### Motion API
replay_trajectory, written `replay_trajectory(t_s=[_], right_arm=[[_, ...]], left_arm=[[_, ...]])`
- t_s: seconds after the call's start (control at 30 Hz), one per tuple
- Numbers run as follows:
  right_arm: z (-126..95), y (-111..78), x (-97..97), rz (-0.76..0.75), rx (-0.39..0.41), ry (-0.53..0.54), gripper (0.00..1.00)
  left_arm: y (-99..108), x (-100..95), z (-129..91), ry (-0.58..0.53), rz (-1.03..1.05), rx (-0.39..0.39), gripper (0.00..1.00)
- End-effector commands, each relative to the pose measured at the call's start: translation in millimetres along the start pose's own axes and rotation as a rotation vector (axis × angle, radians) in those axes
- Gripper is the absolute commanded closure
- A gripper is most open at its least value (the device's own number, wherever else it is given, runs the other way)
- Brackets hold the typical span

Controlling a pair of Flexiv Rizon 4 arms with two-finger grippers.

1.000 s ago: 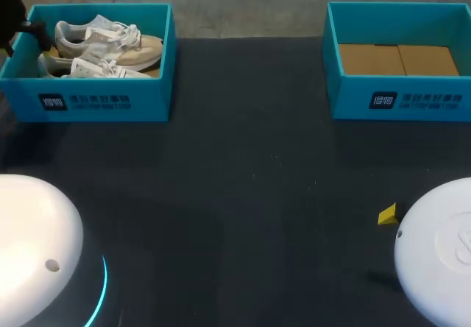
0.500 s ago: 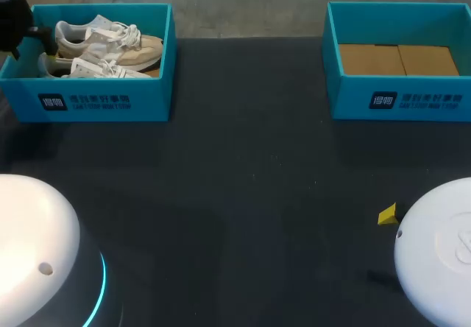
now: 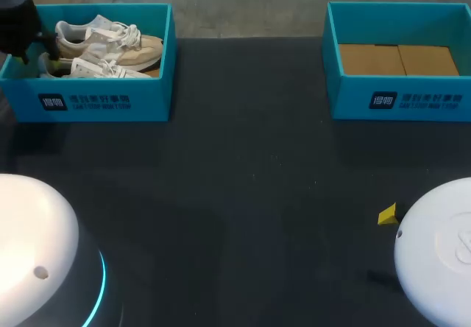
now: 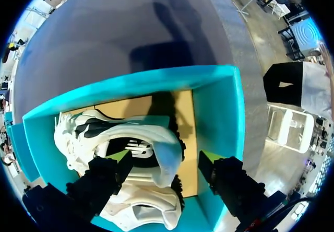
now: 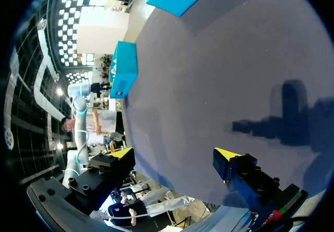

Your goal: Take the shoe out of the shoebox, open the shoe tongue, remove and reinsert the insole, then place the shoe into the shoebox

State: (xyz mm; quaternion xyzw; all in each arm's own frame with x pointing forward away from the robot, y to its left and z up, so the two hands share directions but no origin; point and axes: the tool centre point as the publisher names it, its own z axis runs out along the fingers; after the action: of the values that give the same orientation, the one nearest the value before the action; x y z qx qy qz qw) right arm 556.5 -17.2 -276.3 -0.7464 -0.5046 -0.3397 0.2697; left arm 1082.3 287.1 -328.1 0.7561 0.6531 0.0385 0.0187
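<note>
Two shoes in shoebox, one heel between left gripper fingers

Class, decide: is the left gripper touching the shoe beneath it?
Cannot tell. Left wrist view: left gripper open over the shoe heel, one finger overlapping its collar, neither contact nor gap plain. Head view hides the fingers.
</note>
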Motion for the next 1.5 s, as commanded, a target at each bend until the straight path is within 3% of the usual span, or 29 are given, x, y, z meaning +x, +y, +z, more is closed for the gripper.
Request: replay_trajectory(t_s=[0.03, 0.7, 1.13, 1.5], right_arm=[[0, -1.9, 1.0, 0.000, -0.004, -0.003, 0.00], [0, -1.9, 1.0, 0.000, -0.004, -0.003, 0.00], [0, -1.9, 1.0, 0.000, -0.004, -0.003, 0.00], [0, -1.9, 1.0, 0.000, -0.004, -0.003, 0.00]], left_arm=[[4, 0.8, 5, 0.001, 0.000, 0.010, 0.15], [8, 1.1, 27, 0.002, -0.033, 0.038, 0.13], [5, -4.8, 40, 0.010, -0.050, 0.062, 0.20], [7, -0.7, 49, 0.019, -0.095, 0.067, 0.20]])
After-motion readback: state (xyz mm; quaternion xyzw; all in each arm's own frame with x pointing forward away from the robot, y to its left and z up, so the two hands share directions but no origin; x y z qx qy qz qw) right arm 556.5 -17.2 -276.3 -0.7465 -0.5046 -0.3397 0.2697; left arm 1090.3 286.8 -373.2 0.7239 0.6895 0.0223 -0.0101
